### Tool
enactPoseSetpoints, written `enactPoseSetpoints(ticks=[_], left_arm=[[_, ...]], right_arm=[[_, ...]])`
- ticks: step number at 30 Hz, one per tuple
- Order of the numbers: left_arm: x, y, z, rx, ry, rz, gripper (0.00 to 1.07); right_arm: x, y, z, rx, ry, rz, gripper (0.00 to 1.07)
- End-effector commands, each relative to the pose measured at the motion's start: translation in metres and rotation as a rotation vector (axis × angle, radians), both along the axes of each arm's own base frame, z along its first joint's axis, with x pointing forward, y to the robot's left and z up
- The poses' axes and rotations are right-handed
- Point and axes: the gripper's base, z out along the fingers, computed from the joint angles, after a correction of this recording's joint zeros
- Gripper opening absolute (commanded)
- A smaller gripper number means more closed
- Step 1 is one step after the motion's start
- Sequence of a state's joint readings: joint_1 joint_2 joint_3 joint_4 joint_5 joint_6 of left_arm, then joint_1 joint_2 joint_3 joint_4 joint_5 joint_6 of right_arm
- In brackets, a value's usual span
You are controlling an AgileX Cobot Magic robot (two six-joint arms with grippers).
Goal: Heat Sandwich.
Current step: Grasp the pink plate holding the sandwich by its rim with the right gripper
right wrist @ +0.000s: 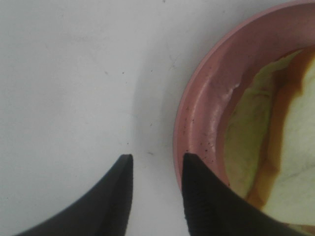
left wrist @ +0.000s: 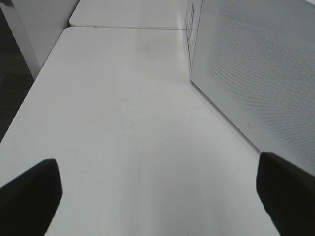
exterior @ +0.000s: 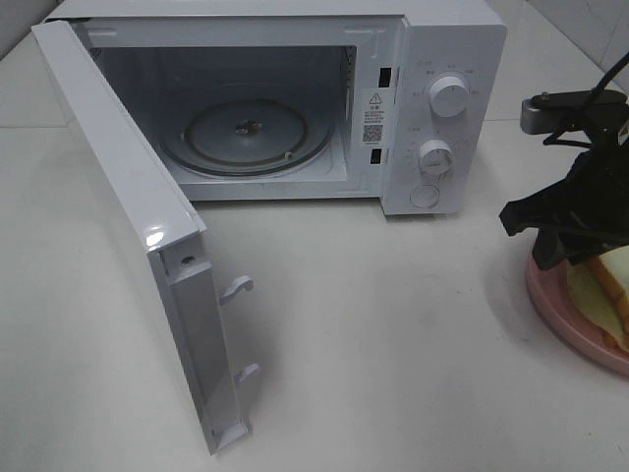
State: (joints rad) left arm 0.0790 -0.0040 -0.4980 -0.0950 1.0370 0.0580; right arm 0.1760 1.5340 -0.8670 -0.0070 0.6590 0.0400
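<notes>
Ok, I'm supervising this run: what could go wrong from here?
1. The right gripper has its gap over the table, just outside the plate rim; closing there may miss or shove the plate.
2. The sandwich lies loose on the plate; a tilted lift by one edge could slide it off.

High camera looks down on counter (exterior: 393,344), microwave (exterior: 432,59) front. Left wrist looks along counter from well above it, beside microwave. Right wrist close over plate (right wrist: 197,108), shared with high view.

White microwave (exterior: 462,59), pink plate (exterior: 562,317), white sandwich (exterior: 611,273) with tan crust.
</notes>
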Motion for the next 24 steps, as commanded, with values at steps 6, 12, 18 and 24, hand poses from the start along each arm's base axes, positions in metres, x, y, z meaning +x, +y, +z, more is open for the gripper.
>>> enactPoseSetpoints(ticks=[6,12,18,24], left_arm=[[-0.004,0.0,-0.001,0.002,-0.028,0.001,1.03],[-0.004,0.0,-0.001,0.002,-0.028,0.001,1.03],[-0.004,0.0,-0.001,0.002,-0.028,0.001,1.03],[-0.004,0.0,-0.001,0.002,-0.028,0.001,1.03]], right_arm=[[0.003,-0.006,0.007,-0.056,-0.009,0.089,0.96],[0.002,-0.006,0.007,-0.057,0.0,0.094,1.04],[0.003,-0.006,-0.001,-0.059,0.044,0.083,1.01],[0.006,-0.006,-0.013,-0.06,0.088,0.065,0.98]])
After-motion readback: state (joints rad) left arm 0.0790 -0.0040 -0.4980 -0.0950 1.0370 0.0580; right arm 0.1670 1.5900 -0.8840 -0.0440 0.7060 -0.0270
